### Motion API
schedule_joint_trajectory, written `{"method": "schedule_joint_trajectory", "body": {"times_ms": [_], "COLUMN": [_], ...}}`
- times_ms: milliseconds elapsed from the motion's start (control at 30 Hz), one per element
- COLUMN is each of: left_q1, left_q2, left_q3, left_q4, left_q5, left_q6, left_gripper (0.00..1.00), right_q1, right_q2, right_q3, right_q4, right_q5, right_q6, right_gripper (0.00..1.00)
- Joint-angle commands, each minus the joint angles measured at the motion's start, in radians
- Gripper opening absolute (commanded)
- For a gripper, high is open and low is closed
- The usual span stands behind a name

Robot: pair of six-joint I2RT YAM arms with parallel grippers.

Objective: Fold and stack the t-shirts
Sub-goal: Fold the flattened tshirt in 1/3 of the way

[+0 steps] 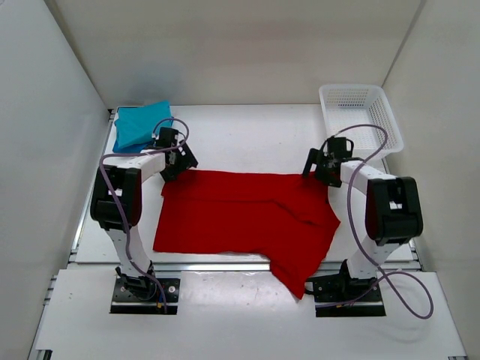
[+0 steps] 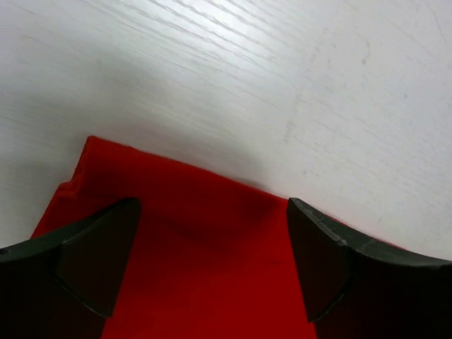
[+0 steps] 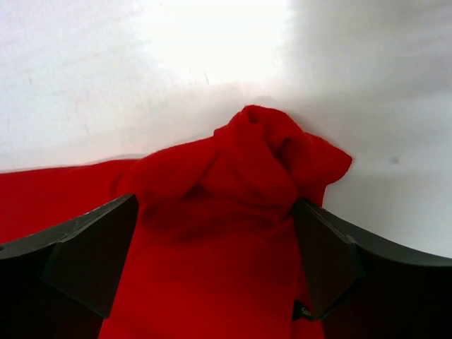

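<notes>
A bright red t-shirt (image 1: 240, 214) lies spread across the middle of the table, one part trailing over the front edge at the right. A folded teal t-shirt (image 1: 141, 124) rests at the back left corner. My left gripper (image 1: 178, 161) hovers over the red shirt's far left corner (image 2: 205, 212); in the wrist view the left gripper (image 2: 212, 261) is open, with flat cloth under it. My right gripper (image 1: 319, 166) is at the far right corner. Seen from the wrist, the right gripper (image 3: 215, 258) stands open around a bunched lump of red cloth (image 3: 261, 152), which touches the right finger.
A white mesh basket (image 1: 360, 112) stands at the back right, just behind the right arm. White walls close in the table on three sides. Both arms' cables loop out beside them.
</notes>
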Motion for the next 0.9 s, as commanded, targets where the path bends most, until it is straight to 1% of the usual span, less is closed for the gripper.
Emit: {"method": "schedule_joint_trajectory", "body": {"times_ms": [0, 33, 67, 100, 200, 300, 333, 367, 400, 467, 500, 567, 600, 667, 733, 800, 867], "left_q1": [0.041, 0.044, 0.050, 0.050, 0.056, 0.056, 0.058, 0.055, 0.061, 0.047, 0.041, 0.022, 0.022, 0.039, 0.050, 0.056, 0.053], "left_q2": [0.024, 0.036, 0.049, 0.063, 0.146, 0.287, 0.313, 0.358, 0.393, 0.402, 0.378, 0.317, 0.257, 0.165, 0.044, -0.039, -0.108], "left_q3": [0.006, 0.021, 0.051, 0.068, 0.193, 0.404, 0.440, 0.514, 0.591, 0.653, 0.641, 0.575, 0.513, 0.422, 0.315, 0.249, 0.211], "left_q4": [-0.060, -0.066, -0.079, -0.086, -0.118, -0.194, -0.217, -0.247, -0.298, -0.349, -0.353, -0.325, -0.298, -0.256, -0.213, -0.196, -0.205], "left_q5": [-0.044, -0.037, -0.047, -0.044, -0.027, -0.026, -0.021, -0.024, -0.021, -0.017, -0.018, -0.038, -0.029, 0.021, 0.019, 0.017, 0.029], "left_q6": [0.013, 0.017, 0.026, 0.037, 0.061, 0.070, 0.076, 0.081, 0.080, 0.096, 0.110, 0.133, 0.133, 0.132, 0.121, 0.132, 0.133], "left_gripper": [0.99, 0.98, 0.99, 0.98, 0.98, 0.99, 0.99, 0.98, 0.98, 0.99, 0.99, 0.99, 0.99, 0.99, 0.98, 0.99, 0.99], "right_q1": [-0.002, 0.005, 0.016, 0.023, 0.039, 0.025, 0.018, 0.013, 0.016, 0.030, 0.043, 0.069, 0.080, 0.083, 0.089, 0.096, 0.114], "right_q2": [0.091, 0.117, 0.142, 0.157, 0.218, 0.309, 0.324, 0.353, 0.367, 0.369, 0.348, 0.303, 0.260, 0.200, 0.113, 0.055, 0.007], "right_q3": [0.099, 0.122, 0.144, 0.174, 0.269, 0.382, 0.426, 0.478, 0.501, 0.563, 0.569, 0.528, 0.523, 0.470, 0.411, 0.344, 0.319], "right_q4": [-0.015, -0.012, -0.013, -0.016, -0.024, -0.044, -0.049, -0.065, -0.075, -0.117, -0.116, -0.113, -0.116, -0.107, -0.085, -0.081, -0.096], "right_q5": [0.010, 0.004, 0.004, 0.012, -0.005, -0.019, -0.026, -0.037, -0.040, -0.054, -0.037, 0.001, 0.007, -0.025, -0.042, -0.039, -0.025], "right_q6": [-0.020, -0.019, -0.034, -0.043, -0.054, -0.059, -0.063, -0.068, -0.077, -0.097, -0.109, -0.137, -0.131, -0.134, -0.123, -0.126, -0.149], "right_gripper": [0.89, 0.92, 0.91, 0.92, 0.92, 0.93, 0.93, 0.93, 0.93, 0.92, 0.92, 0.92, 0.92, 0.93, 0.92, 0.92, 0.92]}}
